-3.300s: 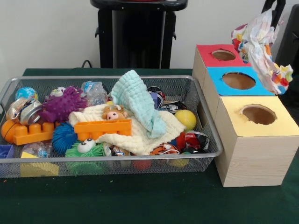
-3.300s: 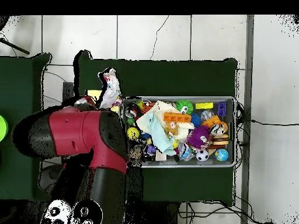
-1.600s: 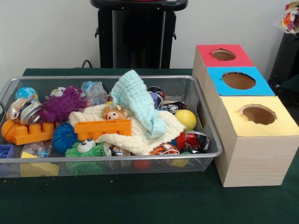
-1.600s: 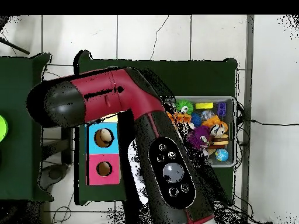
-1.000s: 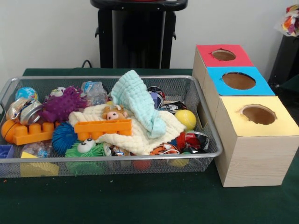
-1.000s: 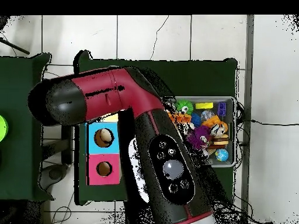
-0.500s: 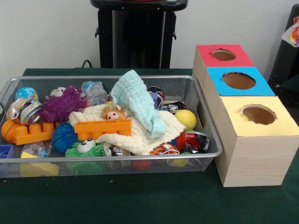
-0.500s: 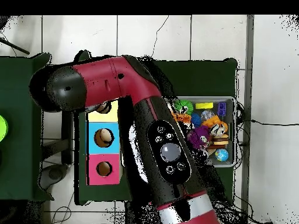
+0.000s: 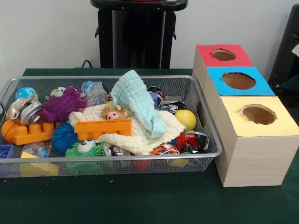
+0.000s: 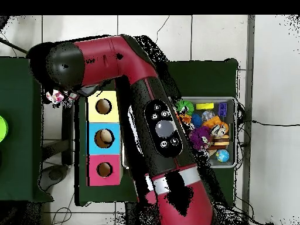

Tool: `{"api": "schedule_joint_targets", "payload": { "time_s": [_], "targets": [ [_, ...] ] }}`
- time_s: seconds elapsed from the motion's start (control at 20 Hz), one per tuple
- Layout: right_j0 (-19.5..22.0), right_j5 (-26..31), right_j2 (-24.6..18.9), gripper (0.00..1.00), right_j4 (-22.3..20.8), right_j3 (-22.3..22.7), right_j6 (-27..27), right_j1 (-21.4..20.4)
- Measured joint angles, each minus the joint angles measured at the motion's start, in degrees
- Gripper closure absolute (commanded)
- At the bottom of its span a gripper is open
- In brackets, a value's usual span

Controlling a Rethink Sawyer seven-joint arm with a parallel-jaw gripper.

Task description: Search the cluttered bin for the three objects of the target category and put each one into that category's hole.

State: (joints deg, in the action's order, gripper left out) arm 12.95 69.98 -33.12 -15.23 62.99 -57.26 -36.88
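Beside yellow box [image 10: 103, 106], arm [image 10: 140, 111]; no writing legible.

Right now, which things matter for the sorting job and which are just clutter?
Job, likely cloths: patterned cloth at the arm's end, mint cloth, cream cloth, wire bin, red box, blue box, yellow box.
Clutter: purple spiky ball, orange block, yellow ball, blue spiky ball.

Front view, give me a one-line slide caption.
Wire bin heaped with toys and cloths beside red, blue and yellow hole boxes.
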Motion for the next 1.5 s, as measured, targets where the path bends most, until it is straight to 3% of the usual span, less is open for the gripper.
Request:
{"api": "schedule_joint_targets", "payload": {
  "time_s": [0.85, 1.5],
  "targets": [
    [-2.9, 16.1, -5.3, 1.0, -7.7, -25.8, 2.5, 13.6],
    [-3.0, 19.3, -9.0, 1.0, -12.6, -35.6, 12.0, 17.7]
  ]
}}
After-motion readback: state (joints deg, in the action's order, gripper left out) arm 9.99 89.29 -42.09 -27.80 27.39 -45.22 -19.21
